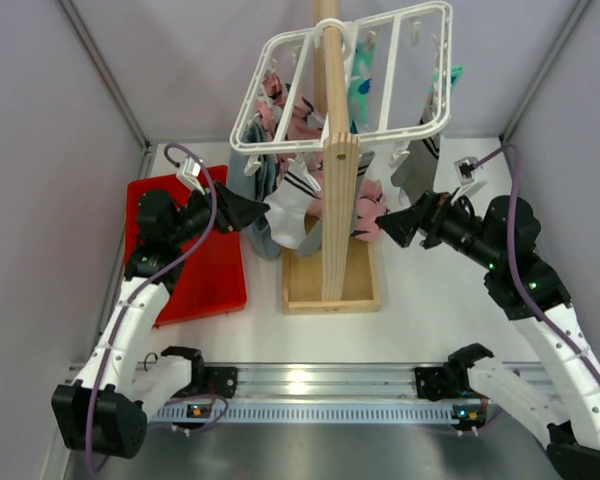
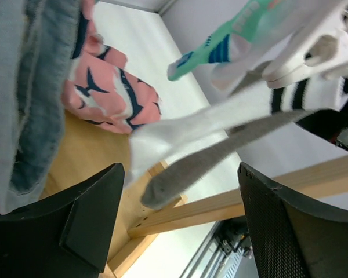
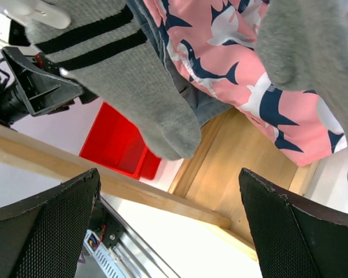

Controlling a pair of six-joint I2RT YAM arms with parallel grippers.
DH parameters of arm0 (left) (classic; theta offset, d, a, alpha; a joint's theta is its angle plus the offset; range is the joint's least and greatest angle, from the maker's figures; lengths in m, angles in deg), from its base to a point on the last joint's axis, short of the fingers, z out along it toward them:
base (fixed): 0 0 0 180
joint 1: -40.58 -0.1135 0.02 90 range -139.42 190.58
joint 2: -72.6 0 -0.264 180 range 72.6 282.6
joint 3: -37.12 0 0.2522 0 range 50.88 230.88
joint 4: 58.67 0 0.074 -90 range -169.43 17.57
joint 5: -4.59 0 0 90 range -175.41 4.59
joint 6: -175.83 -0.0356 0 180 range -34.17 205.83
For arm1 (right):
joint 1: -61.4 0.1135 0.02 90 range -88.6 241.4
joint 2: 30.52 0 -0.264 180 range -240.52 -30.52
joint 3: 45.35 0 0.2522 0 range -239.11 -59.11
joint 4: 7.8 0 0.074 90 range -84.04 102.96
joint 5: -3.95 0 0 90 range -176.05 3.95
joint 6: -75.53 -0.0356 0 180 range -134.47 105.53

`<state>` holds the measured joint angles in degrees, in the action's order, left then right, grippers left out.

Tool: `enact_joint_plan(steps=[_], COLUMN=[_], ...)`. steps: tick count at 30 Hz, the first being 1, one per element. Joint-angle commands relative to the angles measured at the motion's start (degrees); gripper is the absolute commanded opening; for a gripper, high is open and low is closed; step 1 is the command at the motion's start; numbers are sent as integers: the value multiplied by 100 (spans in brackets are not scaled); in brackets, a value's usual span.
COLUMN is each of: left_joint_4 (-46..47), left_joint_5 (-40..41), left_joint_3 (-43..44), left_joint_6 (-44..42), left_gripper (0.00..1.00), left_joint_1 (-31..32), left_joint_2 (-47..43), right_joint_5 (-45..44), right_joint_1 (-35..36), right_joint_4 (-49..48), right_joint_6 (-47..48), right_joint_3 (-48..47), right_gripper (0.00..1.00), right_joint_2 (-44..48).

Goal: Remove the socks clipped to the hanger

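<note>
A: Where are the socks sitting?

B: They are hanging from the hanger (image 1: pixel 280 45), which is spreading out to both sides at the top of the wooden post (image 1: pixel 338 200). A white sock (image 1: pixel 292 215) with black stripes is dangling just left of the post. In the left wrist view a grey sock (image 2: pixel 220 156) is hanging close beside it, and I cannot tell whether the two are touching. A teal sock (image 1: pixel 360 95) is hanging just right of the post, up under the frame.

A: What is the left gripper (image 1: pixel 245 212) doing?

B: It is pointing at the white sock from the left of the post. Its jaws are standing wide apart. The sock toes are drooping between them, but nothing is being pinched.

A: And the right gripper (image 1: pixel 400 222)?

B: It is reaching in from the right of the post with jaws spread fully and holding nothing. Its own camera is showing a striped sock hanging above the gap.

A: Anything else around?

B: A pink cloth (image 2: pixel 116 92) with navy print and a blue-grey cloth (image 1: pixel 265 175) are hanging left of the post. A box base (image 1: pixel 305 290) is sitting at the foot of the post. A red tray (image 1: pixel 195 270) is lying well left of the post.
</note>
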<state>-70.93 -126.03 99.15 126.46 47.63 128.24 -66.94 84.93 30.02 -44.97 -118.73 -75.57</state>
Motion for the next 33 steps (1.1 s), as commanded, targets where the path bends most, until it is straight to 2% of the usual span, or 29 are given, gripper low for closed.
enact_joint_plan(steps=[1, 3, 4, 12, 17, 20, 23, 27, 33], left_joint_4=[1087, 1203, 1204, 1204, 1204, 1204, 1204, 1204, 1212], left_joint_5=[-640, -719, -710, 0, 1369, 2003, 2225, 1393, 1021], left_joint_3=[-204, -239, -204, 130, -318, -642, -792, -547, -362], left_joint_6=[253, 236, 105, -353, -494, -283, -107, -37, 235], left_gripper=[83, 96, 98, 98, 98, 98, 98, 92, 88], left_joint_1=[147, 244, 401, 1017, 1220, 1246, 1237, 1246, 1404], left_joint_2=[-264, -124, -45, 694, 63, -342, -449, -98, -26], right_joint_5=[13, 154, 206, 795, 1409, 1385, 1192, 822, 1051], right_joint_1=[99, 99, 91, 143, 222, 327, 407, 424, 442], right_joint_4=[100, 73, -5, -59, -41, -190, -418, -612, -1429], right_joint_6=[71, 27, 9, 26, 158, 115, -26, -79, -219], right_joint_3=[2, 29, 46, 47, -129, -165, -103, -6, 178], right_gripper=[99, 100, 100, 100, 99, 99, 100, 100, 98], right_joint_2=[199, 199, 199, -20, -266, -433, -504, -618, -881])
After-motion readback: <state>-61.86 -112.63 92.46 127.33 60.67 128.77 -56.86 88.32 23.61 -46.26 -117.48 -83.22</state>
